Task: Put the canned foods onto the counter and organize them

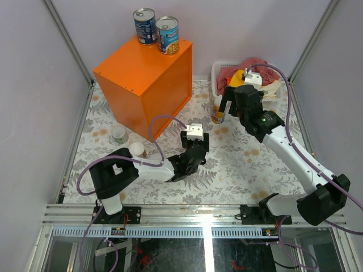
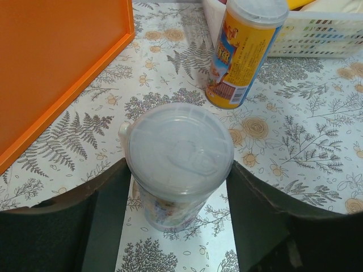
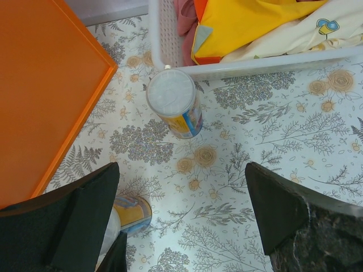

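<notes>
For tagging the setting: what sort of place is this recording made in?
Probably a lab robot cell staged as a kitchen, not a real home: plain walls with aluminium posts enclose a floral-clothed table, and a bare orange box serves as the counter.

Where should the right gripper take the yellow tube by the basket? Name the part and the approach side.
Probably best to grip the yellow tube on its round side wall just below the lid, with the right gripper coming down from above. The tube stands upright with the basket close at its far side, so close in on its left and right sides.
</notes>
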Robot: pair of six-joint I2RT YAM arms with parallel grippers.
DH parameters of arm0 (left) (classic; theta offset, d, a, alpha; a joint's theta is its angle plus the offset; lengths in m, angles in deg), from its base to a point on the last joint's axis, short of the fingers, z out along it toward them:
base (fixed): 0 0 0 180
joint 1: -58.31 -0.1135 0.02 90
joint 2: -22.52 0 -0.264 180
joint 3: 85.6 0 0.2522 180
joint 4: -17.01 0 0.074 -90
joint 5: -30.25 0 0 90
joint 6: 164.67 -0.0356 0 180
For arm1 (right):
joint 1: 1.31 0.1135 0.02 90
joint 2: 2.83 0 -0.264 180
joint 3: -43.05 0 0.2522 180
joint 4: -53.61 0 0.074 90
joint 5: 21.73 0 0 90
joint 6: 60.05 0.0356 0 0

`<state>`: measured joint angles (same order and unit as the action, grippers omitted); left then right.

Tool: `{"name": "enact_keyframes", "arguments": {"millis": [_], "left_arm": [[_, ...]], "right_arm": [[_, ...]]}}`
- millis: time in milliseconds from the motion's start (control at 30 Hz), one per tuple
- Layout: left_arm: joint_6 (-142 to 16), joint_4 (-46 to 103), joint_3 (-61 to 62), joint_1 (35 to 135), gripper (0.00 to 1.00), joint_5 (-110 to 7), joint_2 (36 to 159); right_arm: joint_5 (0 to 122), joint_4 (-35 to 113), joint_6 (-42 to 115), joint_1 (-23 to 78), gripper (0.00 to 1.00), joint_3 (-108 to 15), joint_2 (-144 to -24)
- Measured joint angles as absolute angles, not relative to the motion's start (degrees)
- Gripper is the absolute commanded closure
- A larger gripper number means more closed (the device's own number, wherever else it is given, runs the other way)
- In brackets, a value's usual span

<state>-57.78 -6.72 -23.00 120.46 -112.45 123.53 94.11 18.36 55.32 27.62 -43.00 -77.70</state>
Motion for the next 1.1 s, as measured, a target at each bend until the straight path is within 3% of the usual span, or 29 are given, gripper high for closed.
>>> {"name": "enact_keyframes", "arguments": {"millis": [200,533,833,1100], "left_arm": [[-59.38,-6.81,-23.00,120.46,1.00,-112.45,123.45],[-69.85,0.38,-19.35,120.03,1.00,-110.62,116.71],[-72.97,12.97,-4.01,115.39,1.00,-107.51,107.01],[-76.21,23.72,11.67,109.97,1.00,-106.07,106.03]], "right_arm": [[94.11,18.36,55.21,27.60,0.00,-43.77,-77.70],[94.09,18.38,55.21,27.55,0.00,-44.16,-77.70],[94.09,18.47,55.45,27.55,0.00,-44.16,-77.70],[94.03,18.75,56.02,27.53,0.00,-44.27,-77.68]]}}
